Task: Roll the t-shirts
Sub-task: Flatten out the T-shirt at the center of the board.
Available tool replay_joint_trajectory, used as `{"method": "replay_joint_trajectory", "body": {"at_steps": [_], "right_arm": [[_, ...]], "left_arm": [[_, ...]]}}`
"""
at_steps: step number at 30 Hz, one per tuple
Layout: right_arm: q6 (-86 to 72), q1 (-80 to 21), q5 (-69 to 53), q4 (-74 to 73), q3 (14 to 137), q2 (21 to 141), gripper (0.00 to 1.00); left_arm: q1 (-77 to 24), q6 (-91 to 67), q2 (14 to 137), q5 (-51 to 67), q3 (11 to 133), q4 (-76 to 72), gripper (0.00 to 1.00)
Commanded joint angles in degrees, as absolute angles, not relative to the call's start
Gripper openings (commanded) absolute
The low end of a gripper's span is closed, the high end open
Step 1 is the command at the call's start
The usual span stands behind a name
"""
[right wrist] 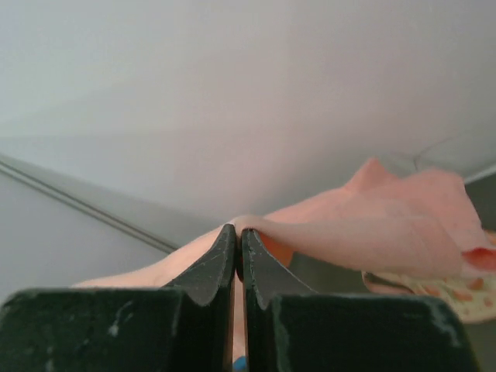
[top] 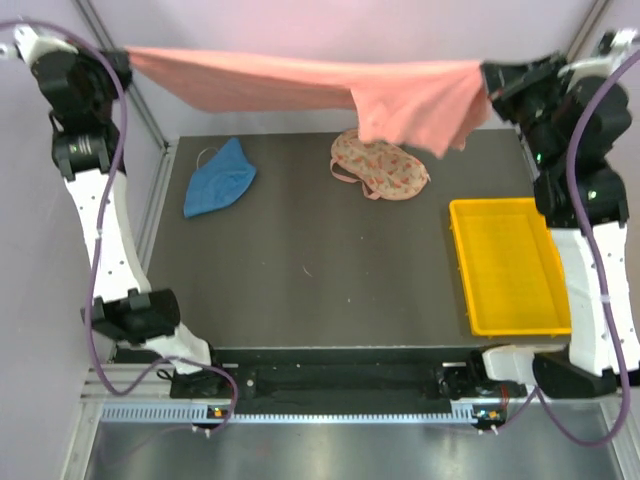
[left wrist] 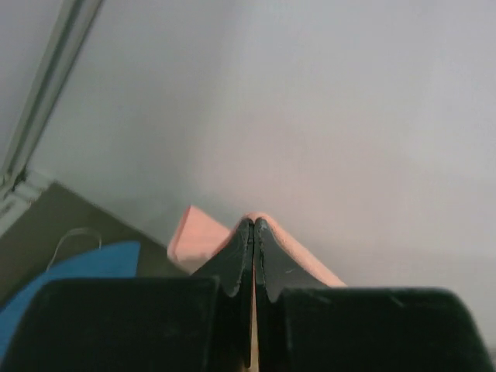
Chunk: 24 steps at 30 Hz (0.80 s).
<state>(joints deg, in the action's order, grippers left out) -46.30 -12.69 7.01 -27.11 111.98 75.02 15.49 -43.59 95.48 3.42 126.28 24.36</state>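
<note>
**Pink shirt (top: 300, 85) is held up in the air between two grippers**

On the left, the left arm is stretched up tall, with its wrist bent toward the middle. The left gripper (top: 122, 62) is squeezed tight on one end of the pink shirt. In the left wrist view, the black fingers (left wrist: 232, 260) are pressed together, and pink cloth is seen peeking out at the tips.

From there the shirt is pulled out like washing on a line, high over the back of the table (top: 300, 280). Most of it is stretched out, but a loose flap is left hanging down near the right end.

Below it, the blue shirt (top: 218, 178) is lying crumpled at the back left of the table. The flowery shirt (top: 380, 165) is lying in a heap near the back middle. Neither one is touched by a gripper.

On the right, the right arm is raised up too, and the right gripper (top: 488, 80) is clamped on the other end of the pink shirt. A yellow tray (top: 510, 300) is set on the table beside this arm.

This looks like the spreading-out step, and no rolling seems to be done yet. Next, the shirt would need to be lowered onto a bare part of the table. Both ends should be kept level and pulled apart so the cloth is laid down smooth. The hanging flap could get tucked under if care is not taken.
</note>
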Motion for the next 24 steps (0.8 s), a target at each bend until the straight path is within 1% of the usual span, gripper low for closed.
{"method": "replay_joint_trajectory", "body": {"at_steps": [1, 2, 3, 4, 5, 7, 8, 11, 13, 17, 18, 19, 20, 21, 23, 24], "right_arm": [[-49.3, -12.04, 6.33, -25.57, 92.18, 70.06, 0.0], [-49.74, -12.04, 5.98, -26.19, 88.54, 68.66, 0.0], [-50.53, -12.04, 5.37, -26.45, 84.94, 68.21, 0.0], [-50.71, -11.95, 3.97, -26.46, 77.77, 67.77, 0.0], [-50.8, -12.04, 3.69, -26.19, 74.22, 67.5, 0.0], [-51.06, -12.04, 2.2, -25.14, 65.18, 68.37, 0.0], [-50.46, -11.95, 1.59, -24.79, 63.21, 69.25, 0.0], [-48.53, -11.95, 0.09, -25.4, 58.81, 75.04, 0.0], [-47.55, -12.04, 0.26, -26.1, 57.05, 79.0, 0.0], [-45.8, -12.04, 1.14, -26.8, 54.49, 81.12, 0.0], [-45.44, -11.95, 2.19, -27.15, 54.32, 81.04, 0.03], [-45.27, -12.04, 2.72, -27.51, 54.06, 80.08, 0.11], [-44.13, -12.04, 3.42, -27.86, 54.14, 79.37, 0.16], [-43.69, -12.04, 4.21, -28.12, 54.75, 78.76, 0.24], [-41.67, -12.13, 4.74, -30.49, 56.33, 77.26, 0.36], [-41.14, -12.65, 6.14, -31.8, 57.82, 76.73, 0.45]], "left_arm": [[16.08, -43.86, 86.24, 7.3, 105.26, 20.75, 0.0], [16.08, -43.51, 84.13, 6.25, 95.11, 20.48, 0.0], [16.08, -43.07, 80.28, 4.94, 90.23, 20.22, 0.0], [16.08, -42.37, 78.5, 2.57, 85.56, 20.13, 0.0], [16.08, -42.02, 75.44, 1.33, 76.73, 20.21, 0.0], [16.08, -42.45, 72.79, -4.01, 68.25, 20.48, 0.0], [16.26, -42.8, 71.12, -5.61, 60.81, 20.57, 0.0], [16.61, -43.77, 69.79, -8.16, 49.53, 20.13, 0.0], [16.79, -44.64, 69.87, -10.53, 46.59, 22.13, 0.0], [17.93, -44.47, 70.4, -13.8, 42.37, 23.03, 0.0], [18.02, -44.21, 70.57, -14.41, 42.28, 23.2, 0.0], [18.1, -44.03, 70.84, -14.33, 42.28, 23.55, 0.0], [18.02, -43.6, 70.75, -13.72, 42.28, 22.95, 0.0], [18.02, -43.16, 70.75, -12.93, 42.19, 22.5, 0.0], [18.11, -42.45, 71.01, -12.48, 42.62, 22.41, 0.0], [18.11, -42.28, 71.19, -11.7, 42.89, 22.76, 0.0]]}}
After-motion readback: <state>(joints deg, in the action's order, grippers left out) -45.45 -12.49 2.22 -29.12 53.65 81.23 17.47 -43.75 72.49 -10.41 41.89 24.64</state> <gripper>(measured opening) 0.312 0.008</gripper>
